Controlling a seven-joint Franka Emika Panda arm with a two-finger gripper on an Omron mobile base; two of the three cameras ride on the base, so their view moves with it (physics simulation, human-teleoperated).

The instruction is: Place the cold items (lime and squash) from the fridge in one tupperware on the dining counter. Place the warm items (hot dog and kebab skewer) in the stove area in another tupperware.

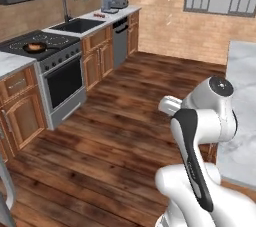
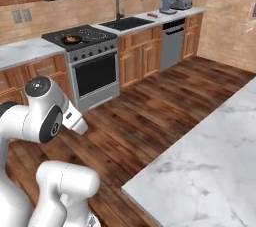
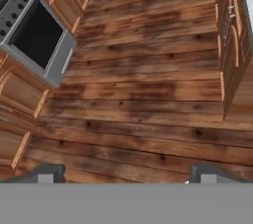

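Note:
My gripper (image 3: 127, 174) is open wide in the hand view, its two dark fingertips (image 3: 47, 173) far apart with nothing between them, and it looks down at bare wooden floor. The stove (image 1: 45, 46) (image 2: 80, 36) stands along the left wall, and its oven front (image 3: 39, 33) reaches into the hand view. On it sits a pan (image 1: 35, 47) (image 2: 71, 39) with something orange inside, too small to name. The marble dining counter (image 1: 245, 121) (image 2: 210, 161) runs along the right. The lime, squash and tupperware are out of view, and only the edge and handle of the fridge show at the lower left.
A sink (image 1: 77, 25) (image 2: 126, 22) is set in the wall counter past the stove. Beside it lies a small red thing (image 1: 98, 15), with appliances (image 1: 112, 2) at the far end. Wooden cabinets (image 3: 230, 55) stand under the dining counter. Open floor (image 1: 130, 116) separates both sides.

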